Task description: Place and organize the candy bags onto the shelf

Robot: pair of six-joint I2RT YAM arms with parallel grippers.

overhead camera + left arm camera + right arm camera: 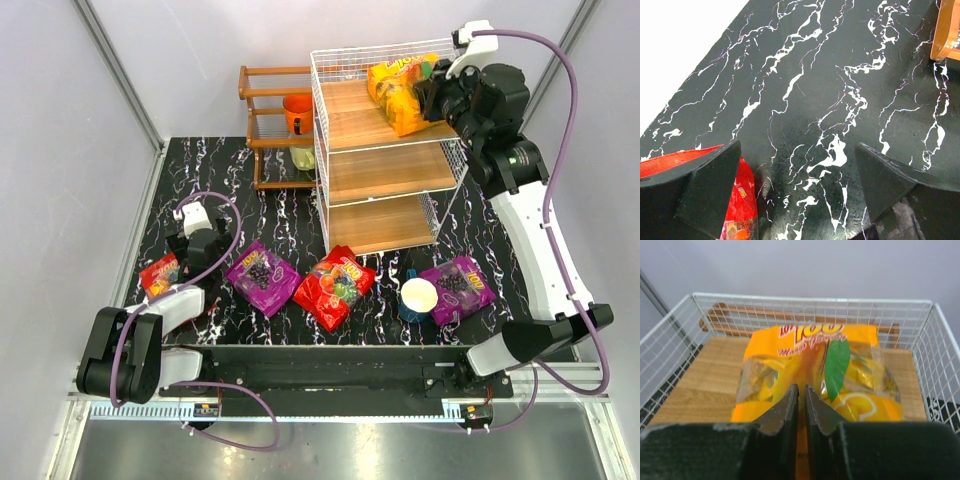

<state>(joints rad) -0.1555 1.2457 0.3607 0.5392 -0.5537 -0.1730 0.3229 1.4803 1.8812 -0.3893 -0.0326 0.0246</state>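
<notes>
One orange-yellow bag (810, 365) lies on the shelf's (345, 110) top board, its near edge pinched in the almost-closed right gripper (801, 390). The left gripper (797, 147) gapes wide, empty, beside a red bag (742, 195). Judged light, limp, slippery; a flat seam holds best.

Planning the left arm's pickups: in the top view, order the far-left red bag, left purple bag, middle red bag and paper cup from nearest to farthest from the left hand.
1. Far-left red bag, beside the left hand.
2. Left purple bag, to its right.
3. Middle red bag, in the centre.
4. Paper cup, right side.
</notes>
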